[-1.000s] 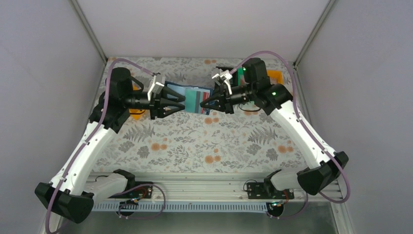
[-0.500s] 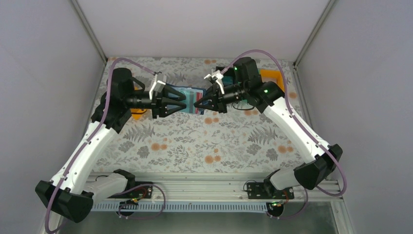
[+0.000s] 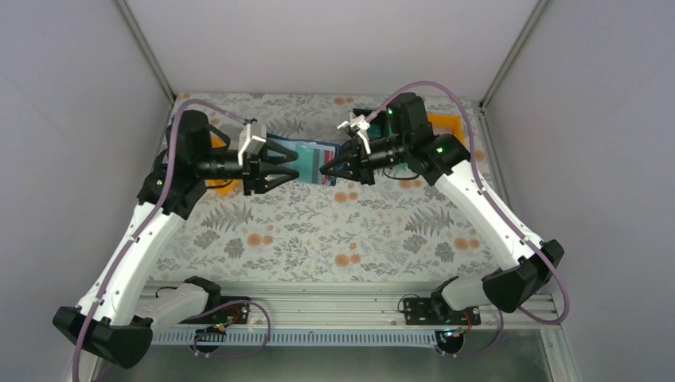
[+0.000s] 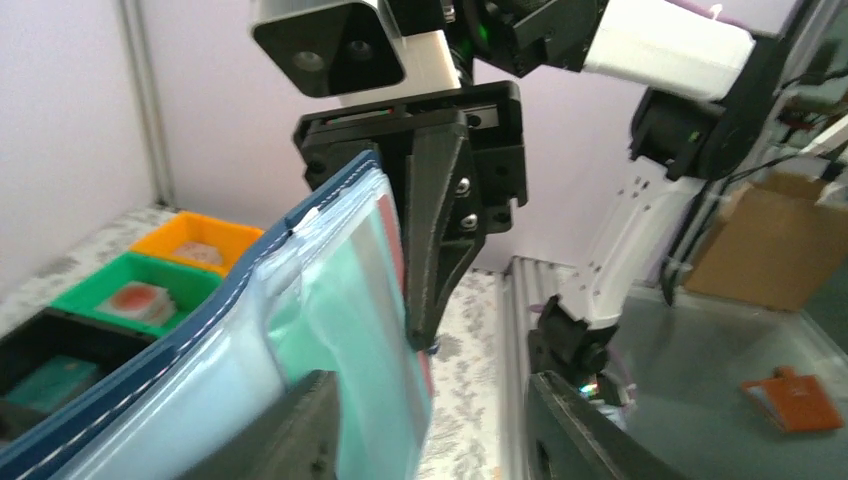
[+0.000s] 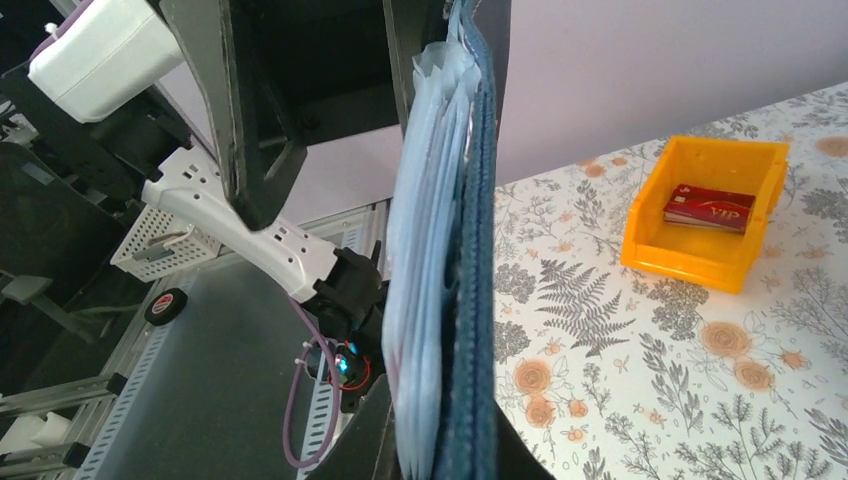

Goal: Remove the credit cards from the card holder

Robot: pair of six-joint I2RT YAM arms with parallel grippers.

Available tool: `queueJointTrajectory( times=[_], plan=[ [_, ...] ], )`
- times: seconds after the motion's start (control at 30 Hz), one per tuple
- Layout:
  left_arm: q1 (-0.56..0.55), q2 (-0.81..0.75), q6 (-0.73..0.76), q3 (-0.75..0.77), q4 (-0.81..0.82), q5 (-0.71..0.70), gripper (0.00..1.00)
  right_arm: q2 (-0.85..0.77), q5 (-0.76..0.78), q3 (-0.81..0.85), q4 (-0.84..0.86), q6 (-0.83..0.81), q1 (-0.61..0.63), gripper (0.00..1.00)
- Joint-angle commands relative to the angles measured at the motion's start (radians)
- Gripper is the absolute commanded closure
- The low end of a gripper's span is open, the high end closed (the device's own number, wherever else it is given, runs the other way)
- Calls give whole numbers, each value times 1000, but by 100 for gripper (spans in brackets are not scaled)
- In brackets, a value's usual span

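Spotter: Your right arm has edged in toward the left one over the last second, and your left wrist has drawn back a little. Your right gripper pinches the card holder by one end and carries it in the air. Your left gripper stands spread, both fingers on the pocket side of the free end, gripping nothing.

Operator: And the cards?

Spotter: You have the credit cards in their clear pockets, none out. In the left wrist view a teal face lies foremost with a red edge behind it.

Operator: How will they handle?

Spotter: Expect light, stiff, slick plastic inside soft, floppy sleeves. The holder will likely bend before a card slides, so take hold on a bare card edge that stands out of its pocket, not on the sleeve. How much edge stands out cannot be told from here.

Operator: Around it?

Spotter: Below you lies the table under a floral cloth. Behind your right arm stand an orange bin, a green bin and a black bin. A lone orange bin sits behind your left. Plain walls close in on three sides.
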Motion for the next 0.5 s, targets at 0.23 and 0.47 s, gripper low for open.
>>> queueJointTrajectory(
  times=[0.23, 0.47],
  plan=[
    [110, -37, 154, 55, -142, -262, 0, -87, -97, 20, -23, -17, -8, 94],
    [117, -26, 121, 13, -123, -237, 0, -88, -132, 21, -63, -40, -9, 94]
  ],
)
